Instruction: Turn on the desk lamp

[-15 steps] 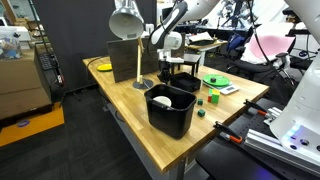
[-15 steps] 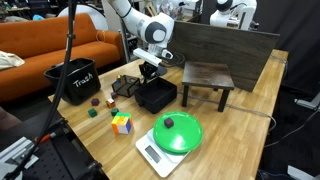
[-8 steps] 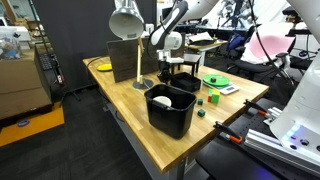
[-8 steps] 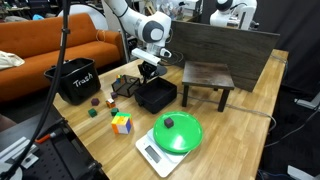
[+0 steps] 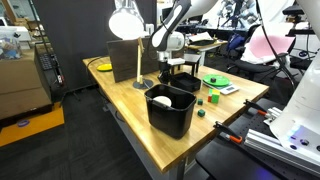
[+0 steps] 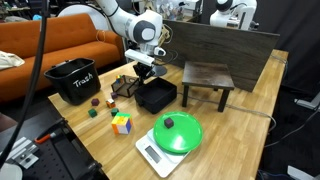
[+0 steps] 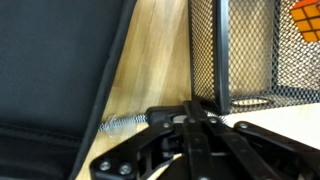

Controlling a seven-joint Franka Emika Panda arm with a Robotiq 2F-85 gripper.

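Note:
The desk lamp [image 5: 126, 20] stands on the wooden table in an exterior view, with its cream stem and round base [image 5: 143, 84] in front of a dark board. The inside of its dome shade looks bright white. My gripper [image 5: 166, 64] hangs just beside the base, next to a black mesh bin [image 5: 180, 80]. It also shows in the opposite exterior view [image 6: 143, 72], where I cannot make out the lamp. In the wrist view the fingers [image 7: 203, 115] look pressed together and hold nothing, next to the mesh bin wall [image 7: 240, 50]. A coiled cable [image 7: 120, 125] lies on the wood.
A large black bin [image 5: 170, 112] holding a white object stands near the table's front edge. A green plate on a scale [image 5: 215, 80] and small green cubes lie nearby. Also there are a black bin [image 6: 72, 80], a colour cube [image 6: 121, 123] and a small dark table [image 6: 207, 78].
The lamp shade looks brighter than before. My arm has shifted slightly, and the gripper stays low beside the lamp base.

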